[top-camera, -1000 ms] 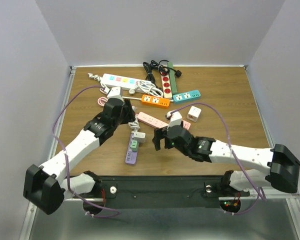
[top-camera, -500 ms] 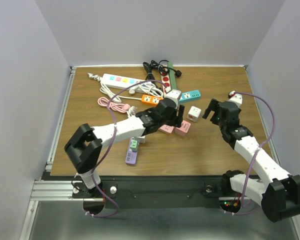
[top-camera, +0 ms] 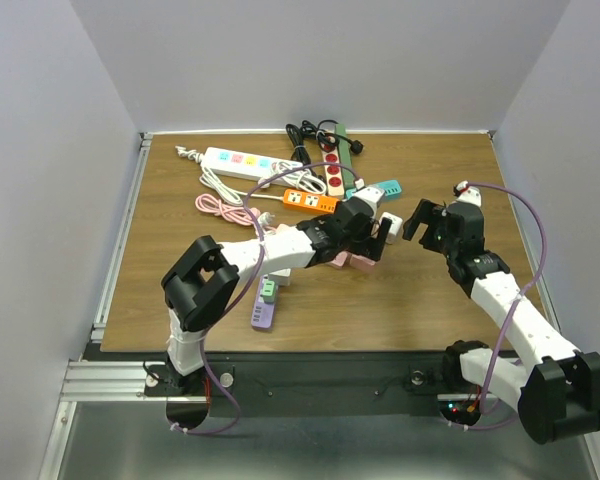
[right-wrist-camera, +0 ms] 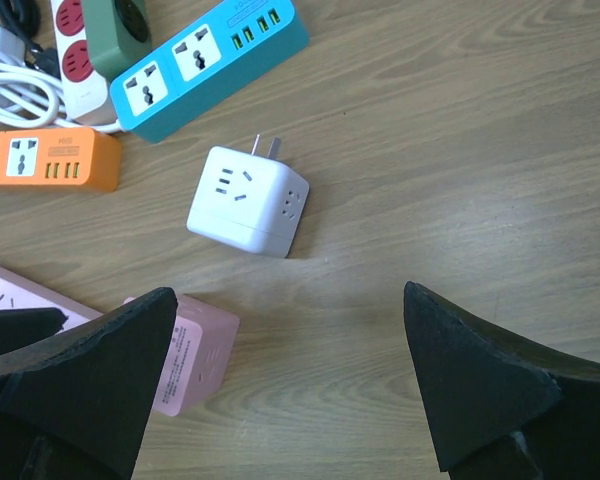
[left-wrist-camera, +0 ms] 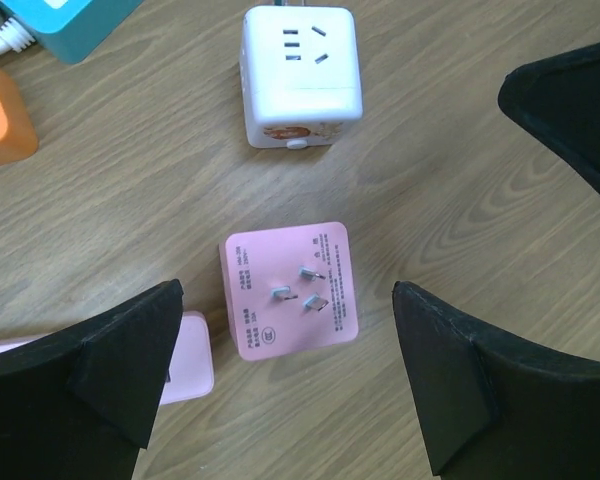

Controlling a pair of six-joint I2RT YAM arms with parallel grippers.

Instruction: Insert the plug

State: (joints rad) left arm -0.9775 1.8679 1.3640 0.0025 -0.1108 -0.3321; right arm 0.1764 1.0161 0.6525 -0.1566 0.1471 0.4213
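Overhead, the left gripper [top-camera: 365,228] half-covers the pink plug [left-wrist-camera: 288,290]; its wrist camera shows prongs up, centred between wide-apart jaws. Right gripper [right-wrist-camera: 287,292], also spread: white cube [right-wrist-camera: 248,200] at eleven o'clock, plug at eight.

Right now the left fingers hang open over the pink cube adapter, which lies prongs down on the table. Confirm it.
Wrong on the prongs: the left wrist view shows the pink cube adapter lying prongs up, facing the camera. The left fingers do hang open over it.
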